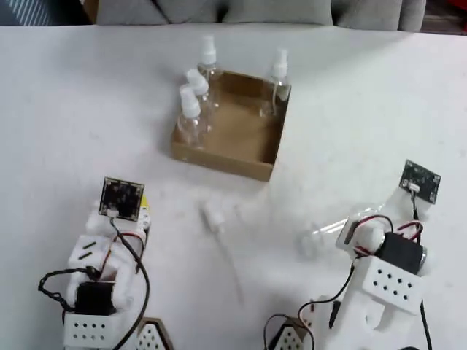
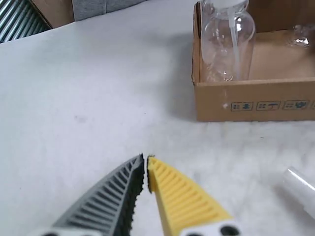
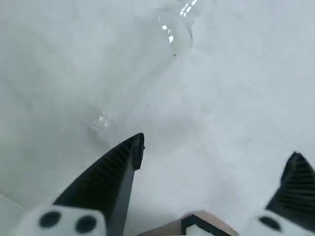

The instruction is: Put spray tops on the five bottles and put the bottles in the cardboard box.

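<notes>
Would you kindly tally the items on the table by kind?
Clear plastic bottles with white spray tops: 4
Clear plastic bottle without top: 1
Loose white spray top: 1
Brown cardboard box: 1
Total: 7

**Premises: improvised robotics test bench in a furnished room; home or office cannot be determined.**

A plain white table [image 1: 73, 109] carries two small arms, left [image 1: 98, 292] and right [image 1: 387, 270]. Both are built of white plastic parts, with loose exposed wires [image 1: 135, 262] and a bare camera board [image 1: 122, 198] at the wrist. A cardboard box [image 1: 219, 160] stands on the table as the work piece. Grey upholstered cushions [image 1: 277, 11] line the table's far edge. At the far left corner are a brown panel [image 2: 51, 11] and a ribbed grey surface [image 2: 17, 19], neither identifiable.
</notes>
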